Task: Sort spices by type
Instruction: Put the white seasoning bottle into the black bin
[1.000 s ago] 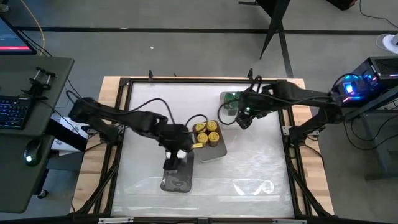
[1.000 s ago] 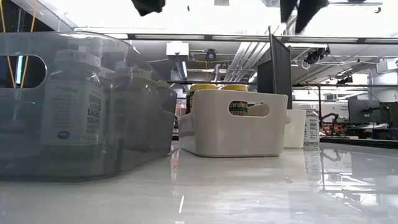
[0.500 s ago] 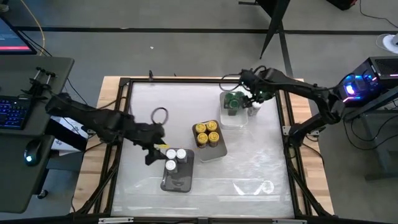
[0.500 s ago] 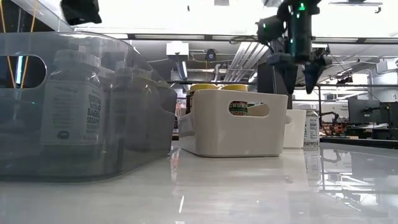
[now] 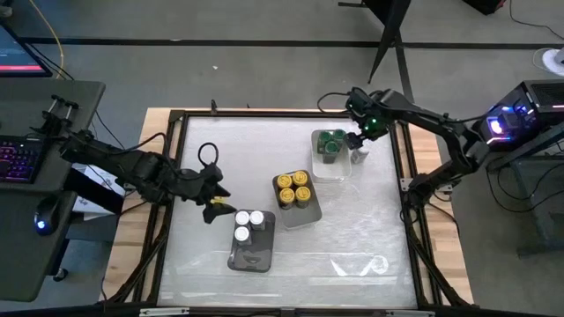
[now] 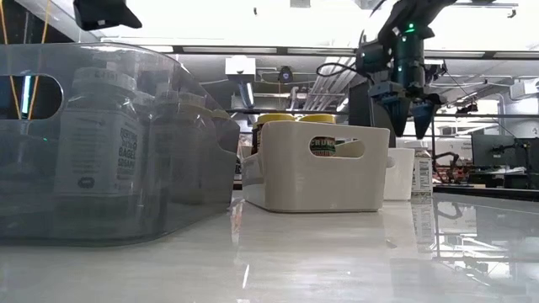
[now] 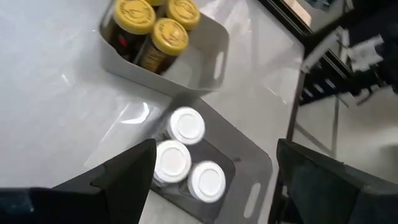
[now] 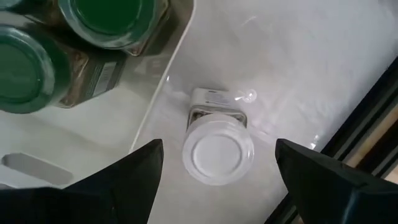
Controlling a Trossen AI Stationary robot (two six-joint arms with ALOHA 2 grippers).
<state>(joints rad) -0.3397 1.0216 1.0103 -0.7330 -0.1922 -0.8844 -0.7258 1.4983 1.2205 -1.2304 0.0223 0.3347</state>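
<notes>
Several spices stand sorted in three trays. White-lidded jars (image 7: 172, 160) fill the grey tray (image 5: 251, 257), yellow-lidded jars (image 5: 293, 187) the white tray (image 5: 304, 216), and green-lidded jars (image 8: 18, 71) the clear tray (image 5: 332, 167). One more white-lidded jar (image 8: 217, 149) stands on its base on the table beside the clear tray. My right gripper (image 8: 219, 144) hangs open straight above this jar, pointing down, one finger on each side, clear of it. My left gripper (image 5: 214, 204) is open above the table, left of the grey tray.
A dark frame (image 5: 405, 176) borders the white table top, close to the lone jar (image 5: 359, 157). The three trays sit in a diagonal row across the middle. Bare table top lies near the front edge (image 5: 352, 264) and at the far left (image 5: 220, 141).
My left gripper has drawn back from over the grey tray toward the table's left edge and rolled, staying open; the white-lidded jars in that tray now show. My right gripper has swung toward the table's right and far edges and sunk, ending above the lone white-lidded jar.
</notes>
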